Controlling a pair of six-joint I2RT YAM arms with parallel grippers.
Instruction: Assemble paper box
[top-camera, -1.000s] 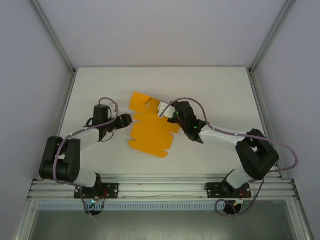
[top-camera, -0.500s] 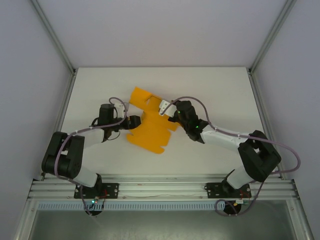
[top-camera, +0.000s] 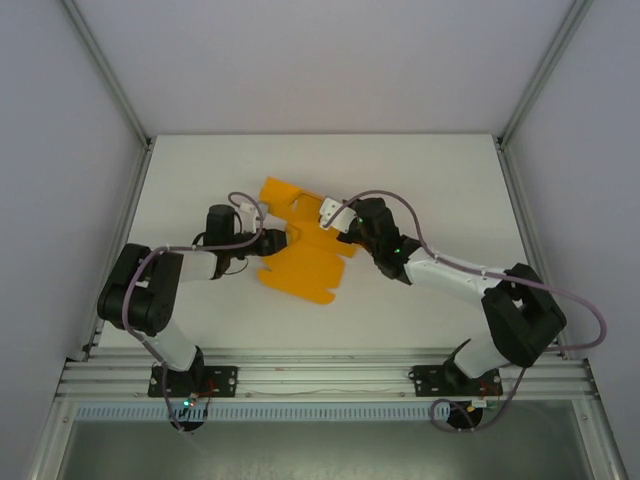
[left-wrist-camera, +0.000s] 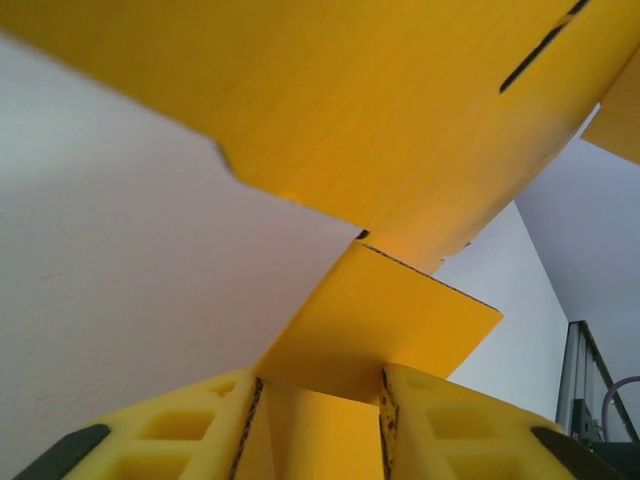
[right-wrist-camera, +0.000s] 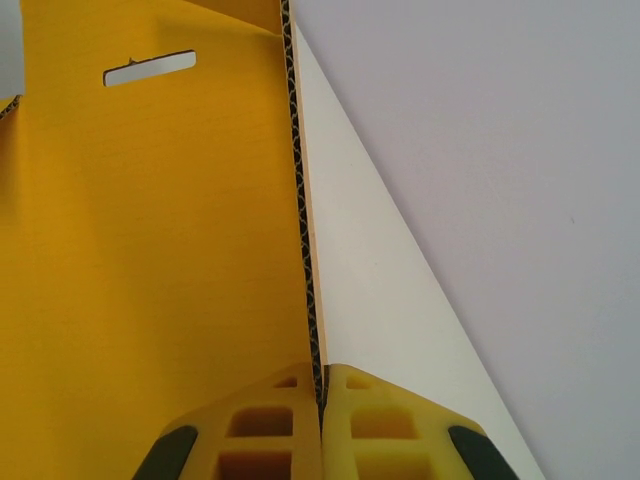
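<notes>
The paper box (top-camera: 305, 262) is a flat orange die-cut sheet with slots and tabbed flaps, lying mid-table and partly lifted. My left gripper (top-camera: 272, 240) is at the sheet's left edge. In the left wrist view a flap (left-wrist-camera: 385, 320) fills the gap between the yellow fingers (left-wrist-camera: 318, 400), its edges against both pads. My right gripper (top-camera: 327, 217) is at the sheet's upper right edge. Seen from the right wrist, it (right-wrist-camera: 321, 392) is shut on the thin card edge, with the slotted orange panel (right-wrist-camera: 150, 250) standing to the left.
The white table (top-camera: 430, 180) is walled by pale panels on the left, back and right. An aluminium rail (top-camera: 320, 375) carrying both arm bases runs along the near edge. Grey cables loop above each forearm.
My left gripper has moved right to the sheet's left edge and its jaws have narrowed around a flap. The sheet has shifted slightly. The right gripper has kept its grip.
</notes>
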